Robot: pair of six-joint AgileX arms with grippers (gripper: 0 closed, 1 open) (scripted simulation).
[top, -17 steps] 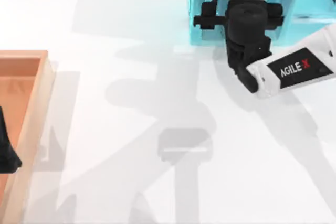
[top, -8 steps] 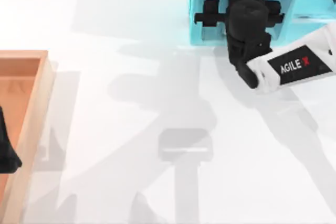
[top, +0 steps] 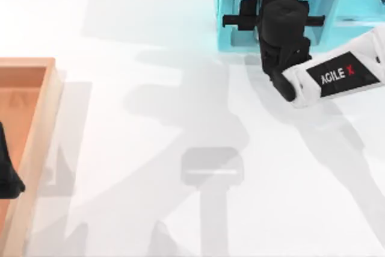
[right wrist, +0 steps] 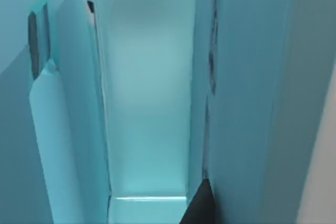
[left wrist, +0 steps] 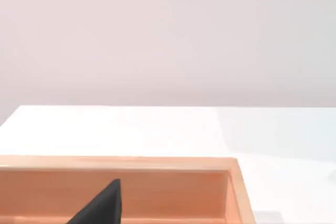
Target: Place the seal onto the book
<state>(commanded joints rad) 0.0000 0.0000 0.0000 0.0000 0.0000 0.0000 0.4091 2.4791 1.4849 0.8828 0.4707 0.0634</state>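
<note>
The seal and the book are out of view. My right gripper [top: 275, 19] is at the back right of the table, pushed into the open front of a teal compartmented shelf unit [top: 231, 4]. Its wrist view looks down a narrow teal compartment [right wrist: 144, 103] between upright teal walls, with a dark tip of the gripper [right wrist: 198, 205] at the frame's edge. My left gripper [top: 7, 176] is parked at the far left over an orange-brown wooden tray [top: 36, 124]; its dark tip [left wrist: 102, 205] shows above the tray's inner wall [left wrist: 173, 192].
The white tabletop [top: 180, 118] lies open between the tray and the shelf unit, crossed by the arms' grey shadows. The right arm's white forearm [top: 337, 76] slants across the back right corner.
My right gripper has edged a little farther back into the shelf unit. The left arm has not moved.
</note>
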